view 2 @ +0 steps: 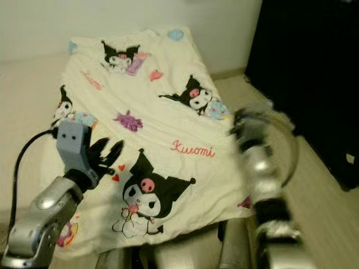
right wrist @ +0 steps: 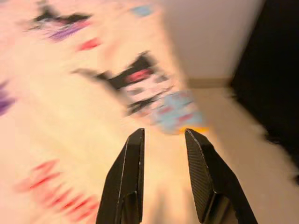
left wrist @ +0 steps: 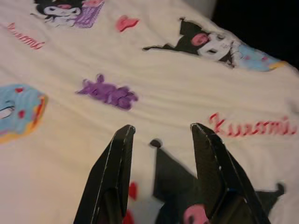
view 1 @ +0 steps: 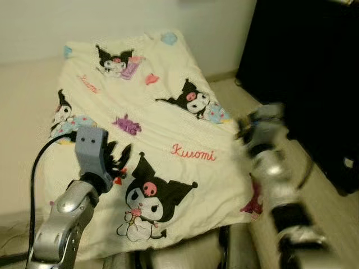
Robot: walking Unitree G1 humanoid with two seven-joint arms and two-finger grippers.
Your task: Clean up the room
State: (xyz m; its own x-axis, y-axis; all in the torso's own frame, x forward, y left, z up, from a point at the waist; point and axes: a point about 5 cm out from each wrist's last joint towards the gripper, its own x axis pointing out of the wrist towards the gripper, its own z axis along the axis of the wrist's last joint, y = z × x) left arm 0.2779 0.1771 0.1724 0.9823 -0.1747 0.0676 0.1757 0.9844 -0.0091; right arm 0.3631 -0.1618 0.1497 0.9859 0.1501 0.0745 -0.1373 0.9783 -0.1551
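A cream blanket printed with black cartoon characters, hearts and the red word "Kuromi" is spread flat over a bed, running from the pale wall toward the camera. The left pincer is held just above the blanket's near-left part, beside the largest printed character; its 2 black fingers are parted with nothing between them. The right pincer is seen blurred over the blanket's right edge, near the light floor, and its fingers are likewise spread and empty. A dark piece of furniture is seen standing to the right of the bed.
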